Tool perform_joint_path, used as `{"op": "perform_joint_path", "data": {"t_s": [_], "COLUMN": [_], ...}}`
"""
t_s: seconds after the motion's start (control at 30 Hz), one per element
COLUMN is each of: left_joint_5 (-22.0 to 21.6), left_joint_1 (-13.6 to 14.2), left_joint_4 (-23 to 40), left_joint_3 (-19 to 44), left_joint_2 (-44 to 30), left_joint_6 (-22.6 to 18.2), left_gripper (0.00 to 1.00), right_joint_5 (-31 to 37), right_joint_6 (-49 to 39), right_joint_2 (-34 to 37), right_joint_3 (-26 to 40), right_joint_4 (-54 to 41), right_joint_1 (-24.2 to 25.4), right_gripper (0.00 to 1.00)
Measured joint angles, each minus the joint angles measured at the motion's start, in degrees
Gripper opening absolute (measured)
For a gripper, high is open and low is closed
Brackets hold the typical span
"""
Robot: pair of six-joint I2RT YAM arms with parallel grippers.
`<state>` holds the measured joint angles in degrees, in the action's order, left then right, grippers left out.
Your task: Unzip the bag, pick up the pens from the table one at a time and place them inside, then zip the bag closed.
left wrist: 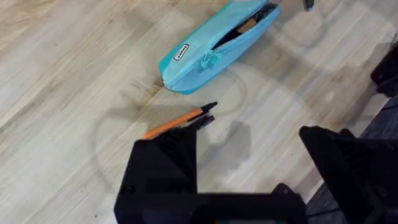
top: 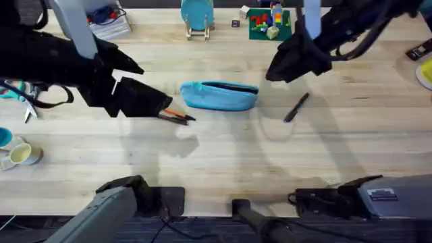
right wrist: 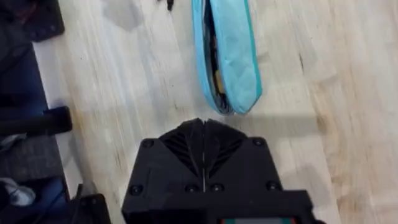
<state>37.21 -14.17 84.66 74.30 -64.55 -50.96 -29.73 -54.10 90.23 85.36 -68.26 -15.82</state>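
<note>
Both arm bases sit along the near edge of the table (top: 223, 169), the left one at the near-left corner, the right one at the near-right. Up the middle of the tabletop lies the light blue pencil pouch (top: 219, 95), stretched left to right, its zipper open along the top and a dark interior showing. From the left wrist view something orange sits inside that opening, possibly a pen, though it is too small to call.

Left gripper (top: 158, 108) hangs well above the table just beside the pouch's left end, right over the orange pen (left wrist: 177, 123). That pen lies flat on the wood, dark tip toward the pouch, with a second dark tip beside it. The fingers (left wrist: 163, 171) stand wide apart in the wrist view, and one of them covers the pen's back end; nothing is held between them.

Right gripper (top: 280, 71) hovers just beyond the pouch's right end, toward the far edge. Its wrist view shows the two fingers (right wrist: 186, 146) pressed together, empty, with the pouch's end just ahead of them. A black pen (top: 296, 107) rests at a slant on the table, right of the pouch and apart from it.
</note>
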Motion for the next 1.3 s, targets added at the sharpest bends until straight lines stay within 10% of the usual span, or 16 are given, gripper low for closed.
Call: {"op": "perform_joint_path", "data": {"t_s": [1.3], "left_joint_5": [0.0], "left_joint_1": [0.0], "left_joint_4": [0.0], "left_joint_3": [0.0], "left_joint_2": [0.0], "left_joint_6": [0.0], "left_gripper": [0.999], "right_joint_5": [0.2], "right_joint_6": [-0.4], "right_joint_2": [10.9], "right_joint_3": [0.0], "right_joint_4": [4.3], "right_joint_1": [-2.4], "right_gripper": [0.030]}}
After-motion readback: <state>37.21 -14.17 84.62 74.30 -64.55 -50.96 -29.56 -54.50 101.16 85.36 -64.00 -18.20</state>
